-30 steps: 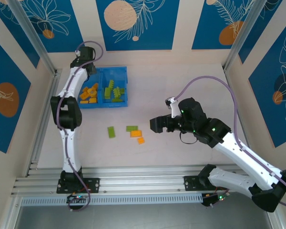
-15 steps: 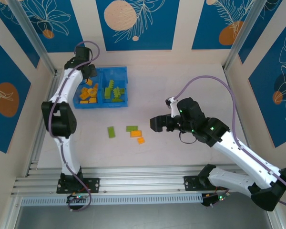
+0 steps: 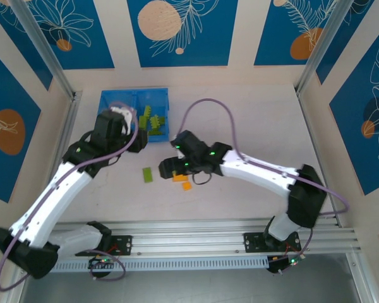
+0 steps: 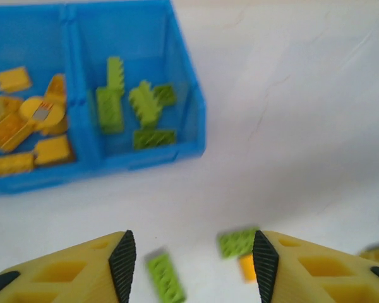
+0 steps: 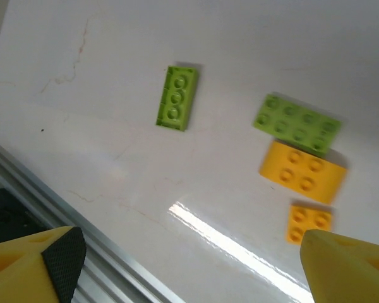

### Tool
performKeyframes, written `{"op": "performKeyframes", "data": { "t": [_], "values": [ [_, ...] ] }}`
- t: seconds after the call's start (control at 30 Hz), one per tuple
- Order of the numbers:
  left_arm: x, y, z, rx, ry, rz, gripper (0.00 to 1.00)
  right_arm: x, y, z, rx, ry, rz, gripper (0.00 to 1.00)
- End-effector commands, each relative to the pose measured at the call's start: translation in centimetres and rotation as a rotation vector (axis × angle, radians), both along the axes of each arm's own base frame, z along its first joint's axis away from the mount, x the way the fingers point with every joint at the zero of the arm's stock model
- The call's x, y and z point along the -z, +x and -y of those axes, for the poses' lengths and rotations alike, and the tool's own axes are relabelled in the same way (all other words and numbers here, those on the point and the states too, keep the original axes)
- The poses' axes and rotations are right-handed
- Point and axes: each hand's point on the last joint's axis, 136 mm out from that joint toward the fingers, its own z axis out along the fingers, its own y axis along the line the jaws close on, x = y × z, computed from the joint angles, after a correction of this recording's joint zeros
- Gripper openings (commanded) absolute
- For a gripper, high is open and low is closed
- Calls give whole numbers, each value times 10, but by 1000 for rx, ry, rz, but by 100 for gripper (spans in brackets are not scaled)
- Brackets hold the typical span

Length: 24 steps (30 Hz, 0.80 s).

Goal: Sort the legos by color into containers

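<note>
The blue bin [image 3: 123, 93] [image 4: 145, 161] holds orange-yellow legos [image 4: 25, 132] in its left container and lime green legos [image 4: 136, 107] [image 3: 153, 121] in its right one. Loose on the table lie a narrow green brick [image 3: 148, 174] [image 5: 177, 98] [image 4: 166, 278], a wider green brick [image 5: 297, 124] [image 4: 238, 242], an orange brick [image 3: 180, 177] [image 5: 302, 172] and a small orange brick [image 3: 186, 185] [image 5: 308, 222]. My left gripper [image 3: 138, 142] [image 4: 194, 265] hangs open and empty just in front of the bin. My right gripper [image 3: 167, 167] [image 5: 196, 271] is open and empty above the loose bricks.
An aluminium rail [image 3: 189, 227] [image 5: 63, 196] runs along the near table edge, in front of the loose bricks. The white table [image 3: 252, 120] stretches to the right of the bin, bounded by patterned side walls.
My left arm has pulled back from over the bin to the table in front of it, its jaws opening. My right arm has swung left across the table to the loose bricks.
</note>
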Motion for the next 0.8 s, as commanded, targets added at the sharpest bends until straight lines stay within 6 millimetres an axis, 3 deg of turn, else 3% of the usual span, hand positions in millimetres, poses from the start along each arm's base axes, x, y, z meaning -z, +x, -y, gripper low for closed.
{"op": "performKeyframes", "data": {
  "t": [0.0, 0.1, 0.2, 0.33, 0.47, 0.53, 0.6, 0.67, 0.77],
  "values": [
    [15, -41, -33, 9, 130, -37, 59, 19, 8, -31, 3, -53, 22, 88],
    [17, -64, -50, 7, 155, -14, 73, 46, 13, -64, -41, -108, 17, 88],
    [23, -76, -63, -9, 181, 16, 84, 76, 23, -83, -45, -204, 22, 88],
    [27, -81, -71, -37, 182, 46, 89, 109, 42, -94, -27, -318, 58, 89],
    [31, -78, -63, -22, 139, 57, 92, 137, 53, -98, -29, -404, 64, 85],
    [34, -75, -60, -17, 131, 53, 92, 143, 53, -101, -44, -413, 58, 74],
    [38, -73, -60, -16, 142, 46, 93, 144, 52, -100, -44, -419, 54, 56],
    [41, -71, -61, -22, 157, 39, 93, 137, 52, -95, -27, -419, 57, 44],
    [43, -70, -61, -21, 162, 40, 93, 115, 50, -90, -7, -370, 70, 33]
  ]
}}
